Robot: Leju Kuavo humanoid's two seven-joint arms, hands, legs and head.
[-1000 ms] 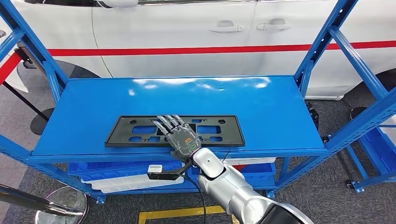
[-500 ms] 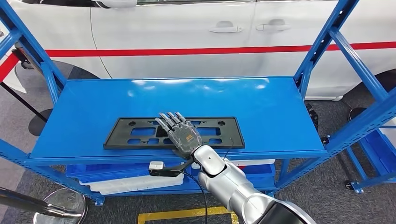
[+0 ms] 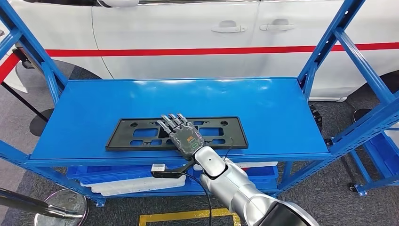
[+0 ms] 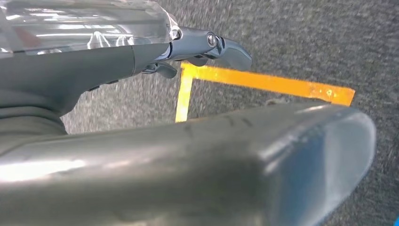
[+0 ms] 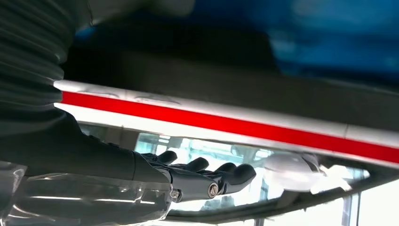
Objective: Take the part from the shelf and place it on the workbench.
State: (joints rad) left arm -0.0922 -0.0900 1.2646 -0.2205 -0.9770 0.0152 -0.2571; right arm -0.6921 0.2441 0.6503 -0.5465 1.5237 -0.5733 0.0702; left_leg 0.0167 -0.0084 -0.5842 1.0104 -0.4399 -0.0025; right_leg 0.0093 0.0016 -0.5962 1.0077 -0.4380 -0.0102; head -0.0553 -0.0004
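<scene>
Part [image 3: 136,133] seemingly under right hand [image 3: 182,135]

My right arm [image 3: 235,188] reaches forward and a bit to the left. My right hand [image 3: 182,134] lies flat, palm down, fingers [image 3: 170,123] straight and close together. My left hand [image 4: 188,47] hangs low, with a dark finger sticking out.

One black part [image 3: 176,133] lies on the blue shelf [image 3: 94,108], near its front edge. One hand [image 3: 182,135], the right, hovers just above the part. Behind the shelf stands one white car [image 3: 188,28] with two door handles [image 3: 228,27]. On the floor in front of the shelf is one yellow tape mark [image 3: 183,215].
</scene>
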